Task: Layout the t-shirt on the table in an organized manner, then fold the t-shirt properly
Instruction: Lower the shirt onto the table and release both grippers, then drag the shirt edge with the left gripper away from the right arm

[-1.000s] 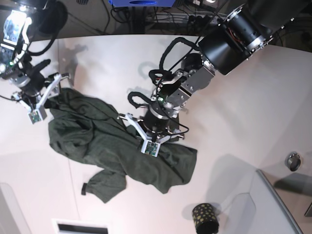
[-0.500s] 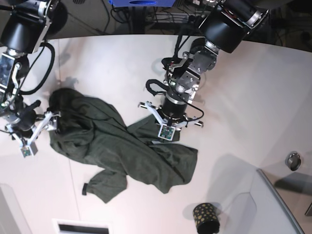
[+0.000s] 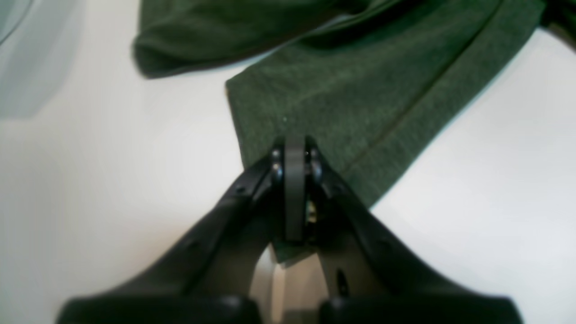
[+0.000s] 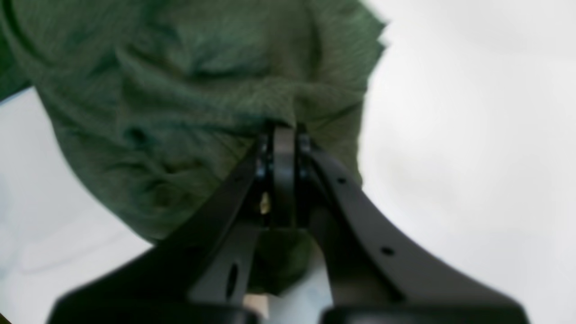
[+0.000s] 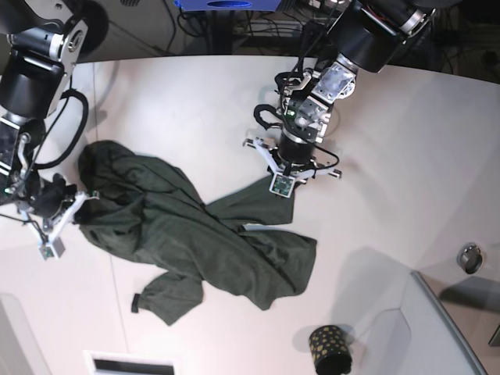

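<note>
The dark green t-shirt (image 5: 187, 234) lies crumpled on the white table (image 5: 391, 141), spread from the left to the middle. My left gripper (image 5: 280, 180) is shut on a hemmed corner of the shirt (image 3: 342, 90) at its far right end, and that flap is drawn out flat. The left wrist view shows the jaws closed on the cloth (image 3: 294, 150). My right gripper (image 5: 74, 207) is shut on bunched fabric at the shirt's left edge (image 4: 202, 90). Its jaws are closed there (image 4: 283, 132).
A black gold-dotted cup (image 5: 328, 350) stands at the front right of the shirt. A grey raised panel (image 5: 437, 328) fills the front right corner, with a small metal ring (image 5: 469, 258) beside it. A white slotted piece (image 5: 129, 363) sits at the front edge.
My left gripper has moved up and to the right, drawing a shirt corner out with it. My right gripper has moved down along the left side, holding the shirt's left edge.
</note>
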